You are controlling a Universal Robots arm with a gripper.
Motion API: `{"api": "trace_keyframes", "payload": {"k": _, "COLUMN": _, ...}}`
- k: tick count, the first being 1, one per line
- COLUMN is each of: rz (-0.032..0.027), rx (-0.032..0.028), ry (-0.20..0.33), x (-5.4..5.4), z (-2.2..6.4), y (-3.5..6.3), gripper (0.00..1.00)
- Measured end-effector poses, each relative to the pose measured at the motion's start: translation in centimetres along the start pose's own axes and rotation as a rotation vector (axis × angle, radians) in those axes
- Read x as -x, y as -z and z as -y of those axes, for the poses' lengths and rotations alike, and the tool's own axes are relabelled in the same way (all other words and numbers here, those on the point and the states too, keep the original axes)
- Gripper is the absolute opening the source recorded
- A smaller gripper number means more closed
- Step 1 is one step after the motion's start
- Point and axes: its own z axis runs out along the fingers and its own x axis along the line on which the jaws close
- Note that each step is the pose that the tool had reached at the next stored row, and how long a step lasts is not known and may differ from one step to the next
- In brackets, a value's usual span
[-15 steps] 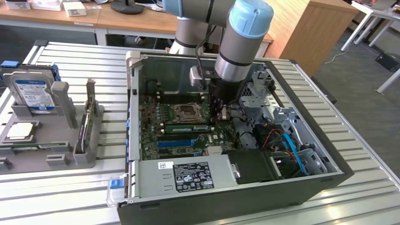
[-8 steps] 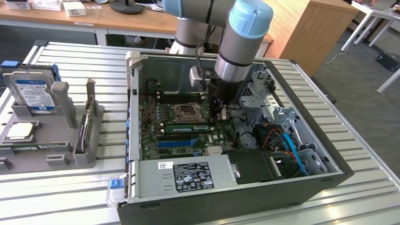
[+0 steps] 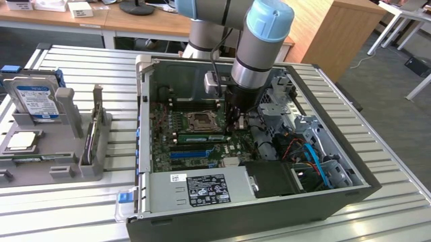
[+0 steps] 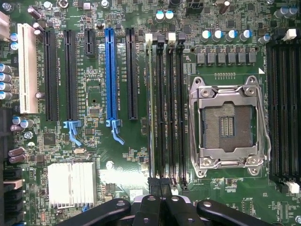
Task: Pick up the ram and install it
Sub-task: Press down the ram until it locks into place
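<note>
The arm reached down into the open computer case (image 3: 350, 194), its gripper (image 3: 233, 126) low over the motherboard (image 3: 165, 146) at about 3 o'clock from the CPU socket (image 3: 202, 121) in the exterior view. The jaws were clenched together, with nothing visibly pinched between them. In the wrist view the dark fingers (image 4: 149, 207) sat closed over one end of the bank of black memory slots (image 4: 167, 113) beside the socket (image 4: 229, 125). Whether they pressed on anything there could not be told.

The ram (image 3: 201, 137) lay flat along a slot at 6 o'clock from the socket in the exterior view, a thin green strip running toward the gripper and already down in the board.

At 9 o'clock from the case stood a grey tray (image 3: 67, 166) on the slatted table (image 3: 377, 222), holding a hard drive (image 3: 34, 101) with a blue-white label and an upright card (image 3: 94, 126) — both well apart from the gripper.
</note>
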Motion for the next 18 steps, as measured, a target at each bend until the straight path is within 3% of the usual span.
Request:
{"api": "trace_keyframes", "payload": {"k": 10, "rz": -0.0013, "rx": 0.0003, "ry": 0.0, "x": 0.0, "z": 0.01, "y": 1.62, "gripper": 0.11}}
{"api": "trace_keyframes", "payload": {"k": 18, "rz": -0.0013, "rx": 0.0003, "ry": 0.0, "x": 0.0, "z": -0.18, "y": 1.66, "gripper": 0.11}}
